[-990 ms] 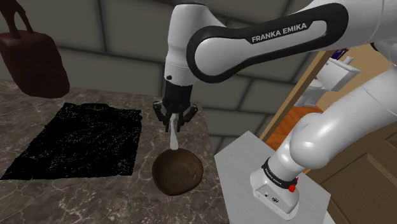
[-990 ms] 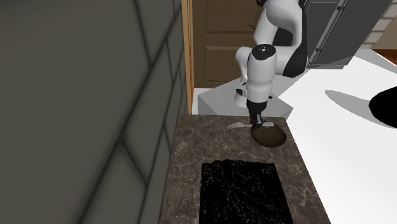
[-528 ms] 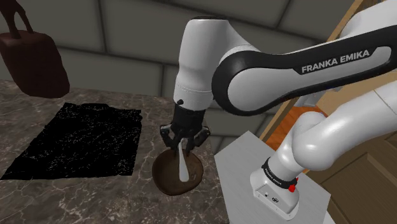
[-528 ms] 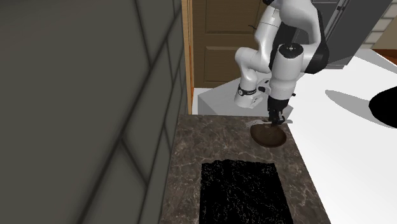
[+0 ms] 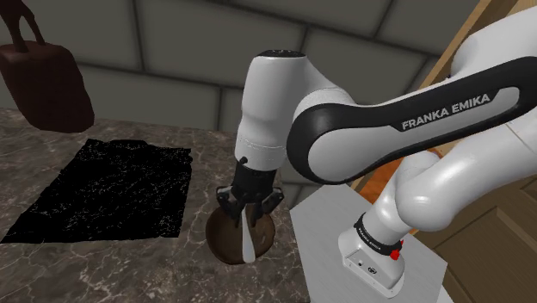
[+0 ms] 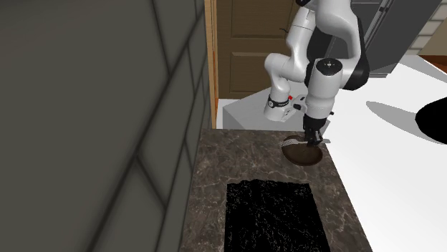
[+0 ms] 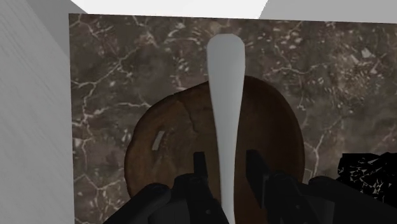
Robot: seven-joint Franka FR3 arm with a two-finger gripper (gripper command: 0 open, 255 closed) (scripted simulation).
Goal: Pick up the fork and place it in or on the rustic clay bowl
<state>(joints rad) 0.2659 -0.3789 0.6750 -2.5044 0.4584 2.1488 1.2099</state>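
**Desk:** What changes here?

**Photographer:** The arm comes down. A second ago the gripper [image 5: 250, 205] hangs well above the brown bowl [image 5: 222, 243], the pale fork [image 5: 248, 245] dangling from it. Half a second ago it is close over the rim. Now it sits lower again, just above the bowl on the marbled counter [image 5: 103, 267].

**Desk:** Where is the fork?

**Photographer:** Over the bowl. In the wrist view the fork [image 7: 225, 89] runs straight across the bowl [image 7: 156, 159], and its broad handle end passes beyond the far rim, above the counter. In the second exterior view the fork [image 6: 291, 142] lies level, tines toward that view's left, between the gripper [image 6: 313, 136] and the bowl [image 6: 306, 157].

**Desk:** Clamped or let go?

**Photographer:** The fingers [image 7: 199, 164] stand either side of the fork's neck, with a sliver of brown showing between each one and the fork. That reads as parted, not clasping. I cannot tell whether the fork already rests on the bowl.

**Desk:** So what does it mean for the job?

**Photographer:** The carry looks finished and the placing is either just made or a breath away. The overhanging handle is the worry, since it could tip the fork out. A straight lift clear seems the safe exit.
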